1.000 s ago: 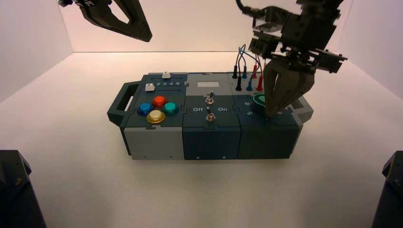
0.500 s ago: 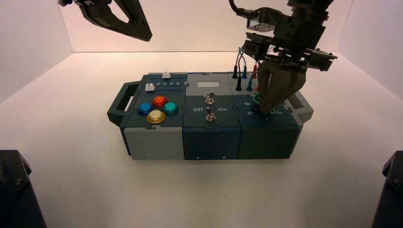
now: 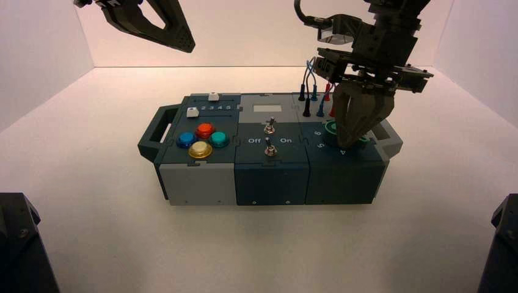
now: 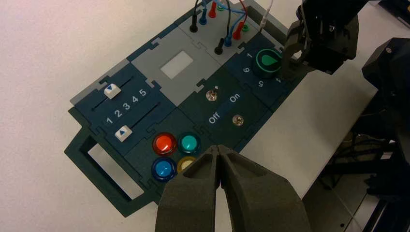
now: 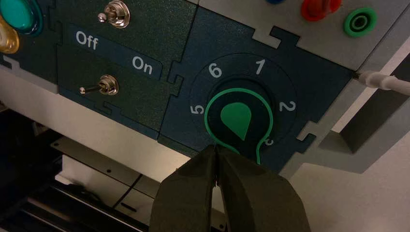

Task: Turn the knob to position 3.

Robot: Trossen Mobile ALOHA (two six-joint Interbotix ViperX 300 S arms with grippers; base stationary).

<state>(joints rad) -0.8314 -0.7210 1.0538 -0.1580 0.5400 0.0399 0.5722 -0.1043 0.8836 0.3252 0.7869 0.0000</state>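
Box with knob, right gripper at work.
Box [image 3: 272, 183]: on the table [image 3: 256, 244], knob section at its right end. Right gripper [image 5: 216, 149]: over the knob's near edge, fingers together, nothing between them; contact with the knob is hard to judge. Left gripper [image 4: 217, 149]: idle, raised at upper left of the high view, fingers together. Knob [image 5: 238, 118]: dark, green pointer [image 5: 237, 120] toward the 3 side. The 3 [image 5: 269, 142]: beside the knob's rim, partly covered.
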